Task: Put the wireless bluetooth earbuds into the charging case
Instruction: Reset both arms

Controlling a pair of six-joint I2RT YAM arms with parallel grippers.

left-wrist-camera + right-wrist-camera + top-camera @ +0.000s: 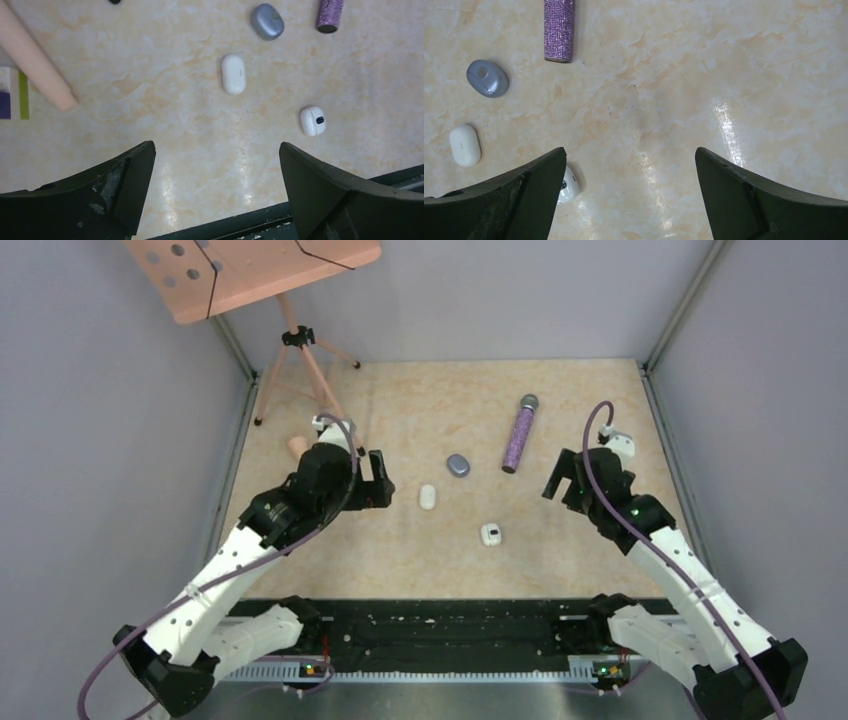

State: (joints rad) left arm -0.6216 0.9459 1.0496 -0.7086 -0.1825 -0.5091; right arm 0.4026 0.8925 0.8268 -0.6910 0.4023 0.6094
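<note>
Three closed cases lie mid-table: a grey-blue charging case (458, 464) (267, 21) (487, 78), a white oval one (428, 497) (233, 74) (465, 145), and a small white one with a dark mark (491, 534) (313, 121) (568, 184). No loose earbuds show in any view. My left gripper (388, 480) (216, 147) hovers open, just left of the white oval case, with bare table between its fingers. My right gripper (556, 478) (630, 151) also stands open and holds nothing, to the right of the cases; its left finger partly hides the small white case.
A purple glitter microphone (519, 435) (559, 30) lies behind the cases. A peach tripod (300, 370) carrying a peach board (250, 270) stands at the back left, with one leg (35, 65) close to my left gripper. Grey walls enclose the table, and a black rail (440, 625) runs along its near edge.
</note>
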